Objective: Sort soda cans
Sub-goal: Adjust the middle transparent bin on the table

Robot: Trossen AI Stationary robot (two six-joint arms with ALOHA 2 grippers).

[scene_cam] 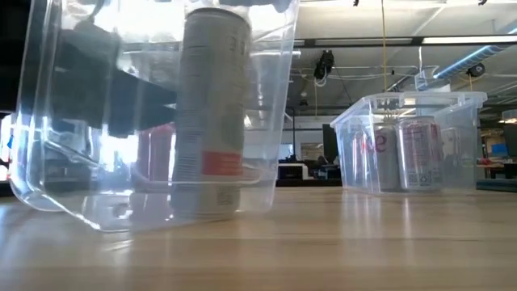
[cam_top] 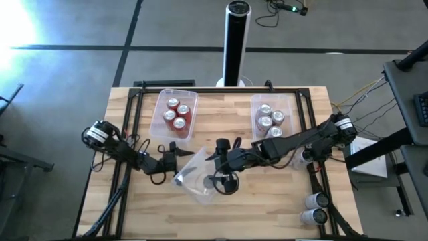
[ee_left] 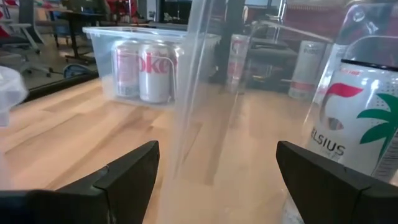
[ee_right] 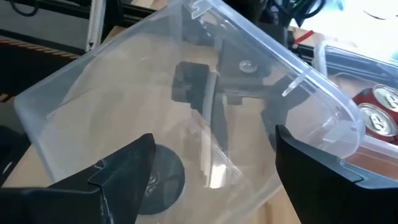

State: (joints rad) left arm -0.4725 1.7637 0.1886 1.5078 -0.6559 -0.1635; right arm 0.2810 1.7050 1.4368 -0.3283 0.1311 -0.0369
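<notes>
Centrally, both arms flank the clear tub point(cam_top: 194, 177).

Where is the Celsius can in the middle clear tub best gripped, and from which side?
Around its upper body, just under the rim, coming straight down. The Celsius can stands upright, and the clear tub walls it in all round, so only the open top seems free.

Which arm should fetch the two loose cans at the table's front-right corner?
Right, probably. The two loose silver-topped metal cans sit on that arm's side of the table. The right gripper is nearer, while the left gripper is beyond the clear plastic tub.
</notes>
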